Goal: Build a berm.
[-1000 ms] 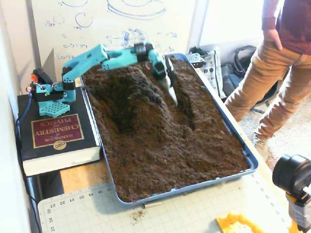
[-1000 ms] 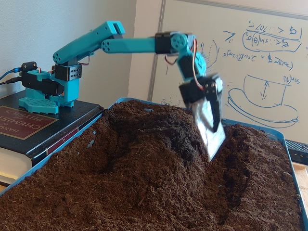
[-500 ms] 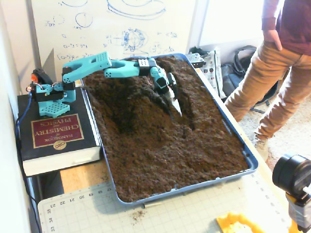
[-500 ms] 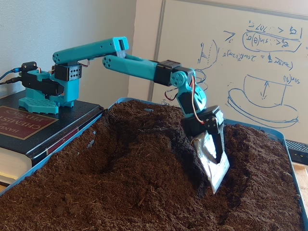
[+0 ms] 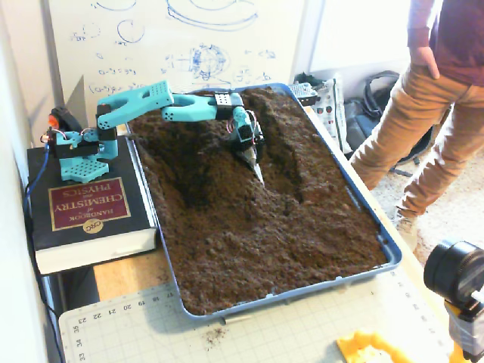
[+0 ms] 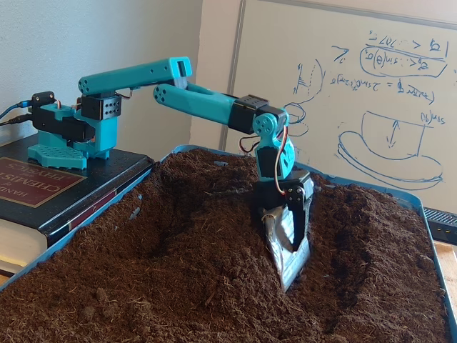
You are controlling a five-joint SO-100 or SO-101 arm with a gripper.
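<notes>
1. Down the tray [image 5: 389, 253] centre runs the berm [image 5: 227, 162], its long axis going from far end toward the camera.
2. My claw [image 5: 257, 172] has swung from the groove onto its flank.
3. Its blade [image 6: 289, 254] digs in; I cannot tell how far it gapes.

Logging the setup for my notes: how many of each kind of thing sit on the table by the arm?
Blue soil tray: 1
Berm of soil: 1
Book under the arm's base: 1
Cutting mat: 1
Total: 4
</notes>
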